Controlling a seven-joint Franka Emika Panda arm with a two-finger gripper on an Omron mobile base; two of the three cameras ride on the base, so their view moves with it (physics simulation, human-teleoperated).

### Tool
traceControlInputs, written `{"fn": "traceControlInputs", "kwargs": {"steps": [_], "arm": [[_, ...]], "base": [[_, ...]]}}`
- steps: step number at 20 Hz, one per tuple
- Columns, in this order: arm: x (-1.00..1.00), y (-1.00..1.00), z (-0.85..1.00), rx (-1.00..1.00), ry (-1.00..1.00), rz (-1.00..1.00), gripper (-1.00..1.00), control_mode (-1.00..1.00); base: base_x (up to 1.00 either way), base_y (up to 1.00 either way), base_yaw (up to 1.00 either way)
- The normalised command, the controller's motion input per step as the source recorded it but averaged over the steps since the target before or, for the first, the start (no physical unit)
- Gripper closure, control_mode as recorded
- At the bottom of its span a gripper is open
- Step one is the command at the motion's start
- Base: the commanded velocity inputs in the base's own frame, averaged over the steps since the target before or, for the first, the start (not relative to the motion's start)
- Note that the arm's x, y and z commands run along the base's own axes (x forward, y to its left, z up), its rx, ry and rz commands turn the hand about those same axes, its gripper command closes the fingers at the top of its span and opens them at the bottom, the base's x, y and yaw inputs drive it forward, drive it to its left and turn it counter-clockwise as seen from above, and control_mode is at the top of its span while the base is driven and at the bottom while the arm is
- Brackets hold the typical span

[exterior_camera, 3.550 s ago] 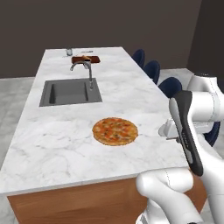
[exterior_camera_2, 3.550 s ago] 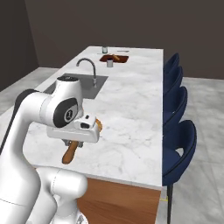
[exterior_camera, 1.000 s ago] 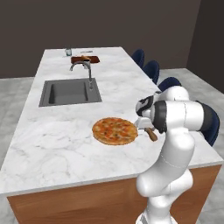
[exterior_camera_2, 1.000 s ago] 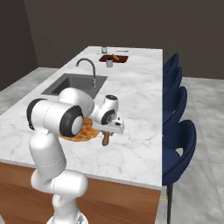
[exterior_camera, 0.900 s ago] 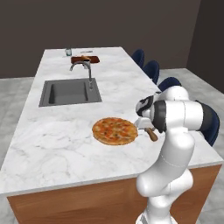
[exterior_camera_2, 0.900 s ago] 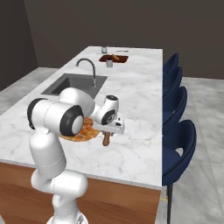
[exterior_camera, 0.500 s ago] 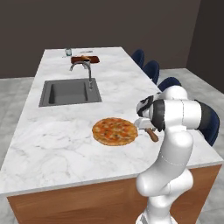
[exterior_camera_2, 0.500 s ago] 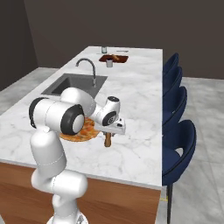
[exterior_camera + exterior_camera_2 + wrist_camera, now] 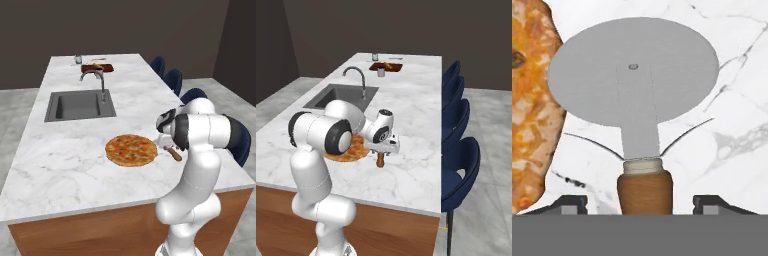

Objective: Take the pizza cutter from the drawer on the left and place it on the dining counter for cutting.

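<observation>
cutter down beside the pizza

the pizza cutter (image 9: 633, 75) lies centre frame on the dining counter (image 9: 60, 150), its wheel edge by the pizza (image 9: 529, 100) at left. gripper (image 9: 644, 204) fingers stand spread wide, clear of the brown handle.

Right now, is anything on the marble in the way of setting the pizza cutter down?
Nothing visible is. The pizza cutter lies between the open fingertips over bare marble of the dining counter. The pizza is beside the wheel, not under it.
</observation>
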Motion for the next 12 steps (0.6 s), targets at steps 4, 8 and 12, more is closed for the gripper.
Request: {"fn": "traceControlInputs", "kwargs": {"steps": [4, 8, 12], "arm": [[0.00, 0.00, 0.39, 0.00, 0.00, 0.00, -1.00, -1.00], [-0.17, 0.06, 0.61, 0.00, 0.00, 0.00, -1.00, -1.00], [-0.39, 0.26, 0.67, 0.00, 0.00, 0.00, -1.00, -1.00]], "base": [[0.00, 0.00, 0.00], [0.00, 0.00, 0.00], [0.00, 0.00, 0.00]]}}
